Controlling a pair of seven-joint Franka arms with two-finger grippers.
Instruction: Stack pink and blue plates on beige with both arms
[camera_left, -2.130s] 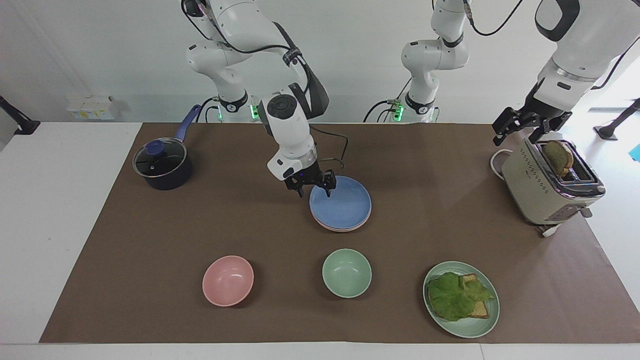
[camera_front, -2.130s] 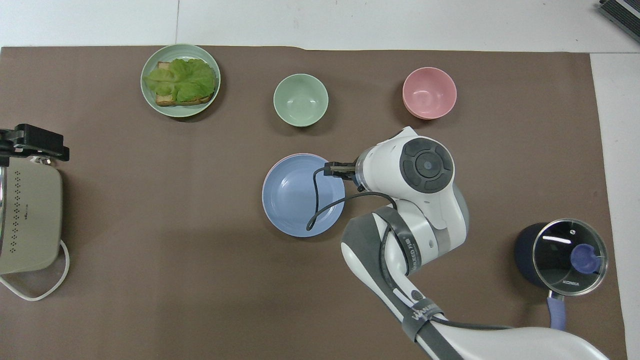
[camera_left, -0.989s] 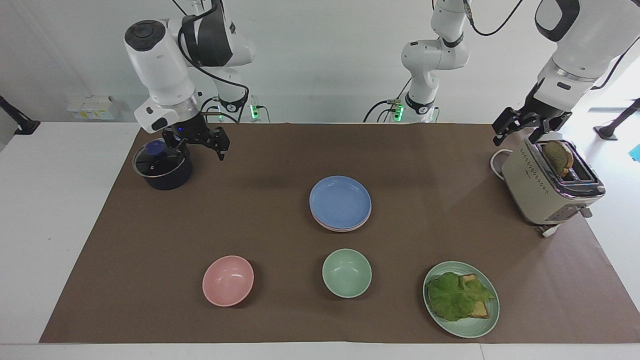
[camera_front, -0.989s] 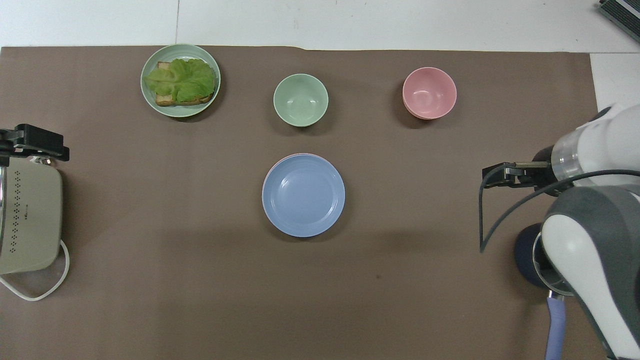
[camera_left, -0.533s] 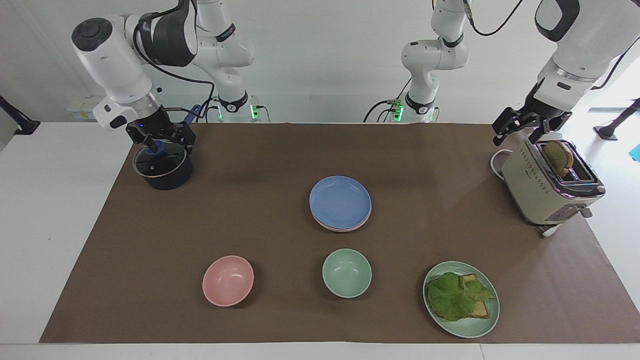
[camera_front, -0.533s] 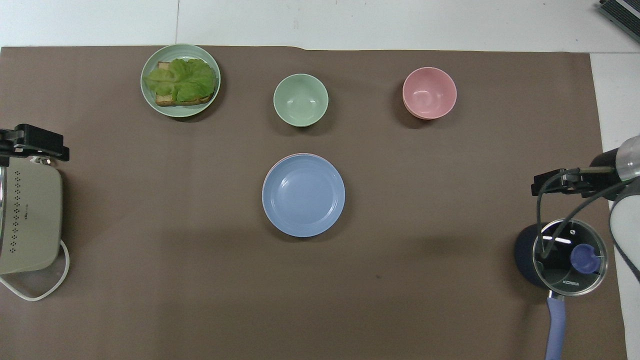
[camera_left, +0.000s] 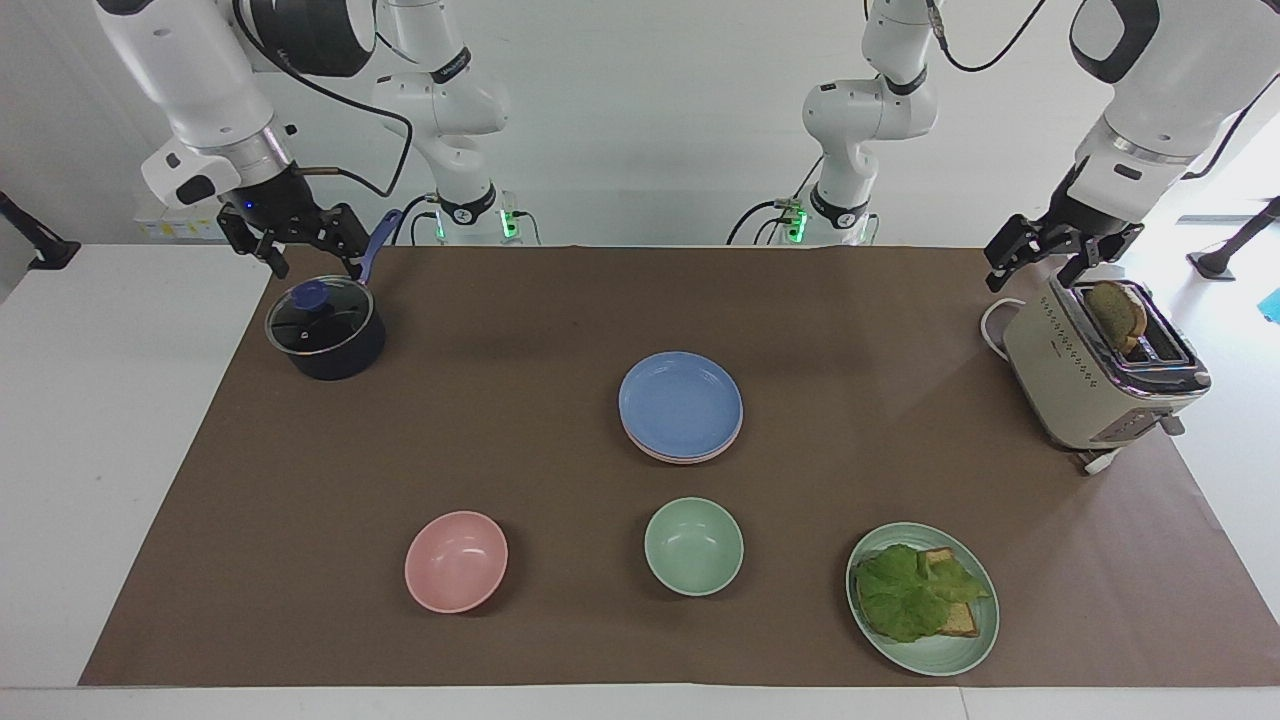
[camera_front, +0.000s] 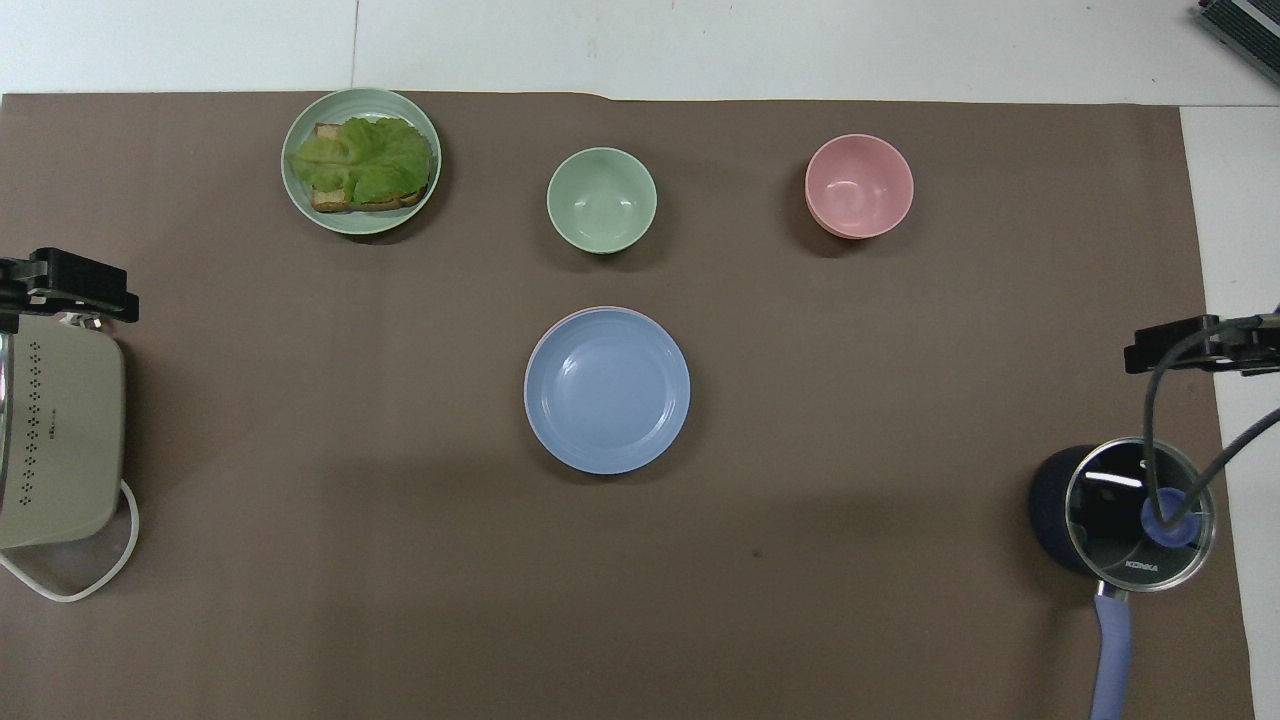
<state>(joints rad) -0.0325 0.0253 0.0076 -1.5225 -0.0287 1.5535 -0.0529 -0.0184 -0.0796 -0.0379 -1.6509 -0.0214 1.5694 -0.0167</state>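
Blue plate (camera_left: 681, 402) atop stack, hands empty

A robotics laboratory staged as a kitchen is shown. Two white jointed robot arms with grey joint caps (camera_left: 440, 90) are bolted at the edge of a plain white surface (camera_left: 100, 420), which is covered by a sheet of brown paper (camera_left: 500, 400), against a bare white wall. Loose black cables (camera_left: 760, 225) and green indicator lights are seen at the arm bases. Kitchenware is laid out as props: a cream-beige metal toaster (camera_left: 1095, 375), a dark blue saucepan with a glass lid (camera_left: 325, 330), and matte plastic bowls (camera_left: 694, 546).
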